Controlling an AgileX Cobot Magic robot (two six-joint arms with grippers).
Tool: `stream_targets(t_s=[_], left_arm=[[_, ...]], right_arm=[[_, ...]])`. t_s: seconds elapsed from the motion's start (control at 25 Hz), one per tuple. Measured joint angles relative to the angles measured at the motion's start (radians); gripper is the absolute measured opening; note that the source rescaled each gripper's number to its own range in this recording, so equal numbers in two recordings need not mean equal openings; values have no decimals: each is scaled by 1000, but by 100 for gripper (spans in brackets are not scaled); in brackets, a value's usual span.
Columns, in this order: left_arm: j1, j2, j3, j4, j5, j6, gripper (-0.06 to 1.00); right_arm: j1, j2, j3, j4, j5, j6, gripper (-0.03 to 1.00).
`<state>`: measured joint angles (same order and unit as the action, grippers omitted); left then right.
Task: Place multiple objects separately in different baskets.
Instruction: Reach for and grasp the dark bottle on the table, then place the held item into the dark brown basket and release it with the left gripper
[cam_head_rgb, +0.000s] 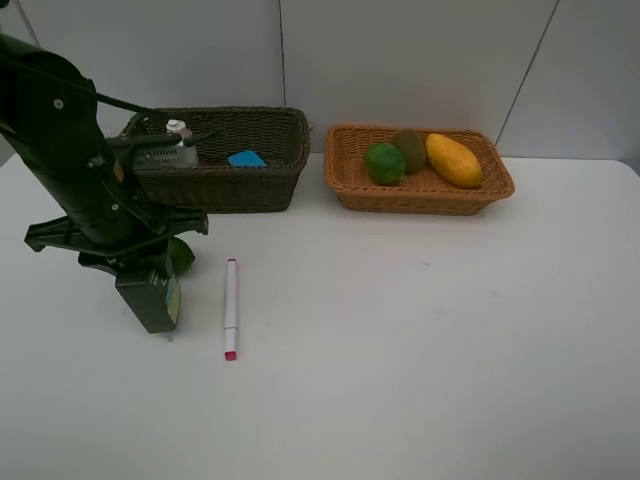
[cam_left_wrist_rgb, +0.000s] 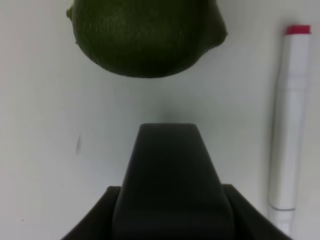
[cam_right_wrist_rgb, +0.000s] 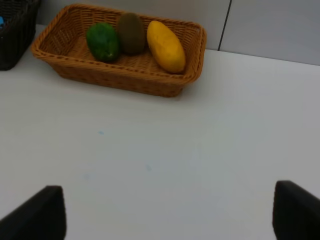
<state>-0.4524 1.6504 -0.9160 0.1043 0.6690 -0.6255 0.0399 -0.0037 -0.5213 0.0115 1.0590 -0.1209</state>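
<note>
A block-shaped object — dark green, standing on the table beside the marker — is clamped in the left gripper. The dark basket lies just behind that arm; the right gripper, wide open and empty, faces the orange basket.

Green fruit, kiwi, mango in tan basket, eraser in dark basket, marker outside
</note>
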Motion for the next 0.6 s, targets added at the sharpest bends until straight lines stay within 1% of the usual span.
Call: stream_targets(t_s=[0.16, 0.32, 0.48, 0.6], left_arm=[[0, -40, -74, 8, 64, 47, 37], [0, -46, -182, 30, 108, 62, 37], [0, -46, -277, 68, 90, 67, 37], [0, -46, -330, 129, 50, 67, 37]], right_arm=[[0, 0, 0, 0, 0, 0, 100], [0, 0, 0, 0, 0, 0, 100], [0, 0, 0, 0, 0, 0, 100], [0, 0, 0, 0, 0, 0, 100]])
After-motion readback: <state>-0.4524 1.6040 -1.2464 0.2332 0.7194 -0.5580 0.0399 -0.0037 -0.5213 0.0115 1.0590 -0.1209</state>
